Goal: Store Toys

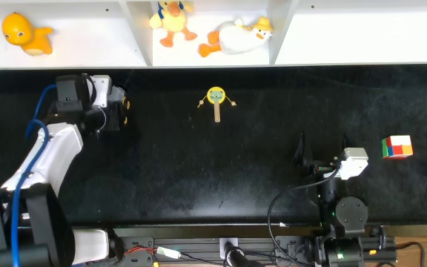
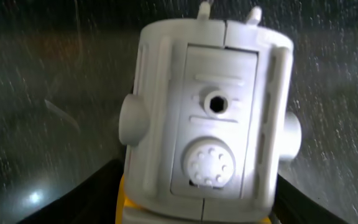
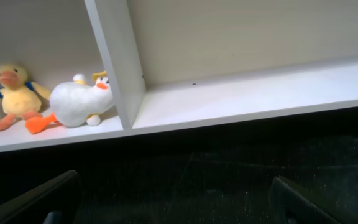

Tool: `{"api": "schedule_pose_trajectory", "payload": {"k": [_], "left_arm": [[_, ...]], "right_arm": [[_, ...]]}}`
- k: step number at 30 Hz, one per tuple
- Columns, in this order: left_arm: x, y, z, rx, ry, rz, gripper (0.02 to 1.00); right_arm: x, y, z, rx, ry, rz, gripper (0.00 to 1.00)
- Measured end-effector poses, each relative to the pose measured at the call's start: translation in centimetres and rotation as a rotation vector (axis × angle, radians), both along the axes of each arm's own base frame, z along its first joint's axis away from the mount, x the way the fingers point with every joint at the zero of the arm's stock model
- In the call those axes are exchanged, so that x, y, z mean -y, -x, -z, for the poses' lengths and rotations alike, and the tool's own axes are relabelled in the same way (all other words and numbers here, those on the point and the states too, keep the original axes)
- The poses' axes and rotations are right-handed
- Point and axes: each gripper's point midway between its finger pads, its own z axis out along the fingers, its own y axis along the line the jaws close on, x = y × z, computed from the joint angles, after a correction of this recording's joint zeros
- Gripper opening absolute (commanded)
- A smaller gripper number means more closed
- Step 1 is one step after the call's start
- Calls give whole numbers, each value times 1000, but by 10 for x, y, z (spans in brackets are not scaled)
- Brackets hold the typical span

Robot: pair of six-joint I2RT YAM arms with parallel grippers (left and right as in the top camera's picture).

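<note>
Left end effector (image 1: 116, 113) clenched on the white toy robot (image 2: 207, 118), near the shelf (image 1: 87, 58). Carry it level into the left compartment, clear of the orange duck (image 1: 27, 35); release only once seated. Right end effector (image 1: 322, 152) spread open over the table (image 1: 199, 178).

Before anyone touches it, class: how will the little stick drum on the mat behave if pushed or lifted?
The drum looks small and thin, so it is probably light. It lies flat on the mat, so a push would likely pivot it rather than roll it. Its two beads on strings would probably flop and swing when lifted.
</note>
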Motion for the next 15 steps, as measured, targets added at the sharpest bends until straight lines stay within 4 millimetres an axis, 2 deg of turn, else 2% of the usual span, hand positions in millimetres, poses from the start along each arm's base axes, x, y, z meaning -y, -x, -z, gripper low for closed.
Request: {"api": "schedule_pose_trajectory", "payload": {"k": [3,5,10,15], "left_arm": [[2,6,-13,-4,5,2,36],[1,3,-30,43,0,2,34],[-5,-24,-82,242,-28,-34,34],[-10,-45,-107,363,-25,-78,34]], "right_arm": [[0,0,0,0,0,0,993],[0,0,0,1,0,0,993],[0,0,0,0,0,0,993],[0,0,0,0,0,0,996]]}}
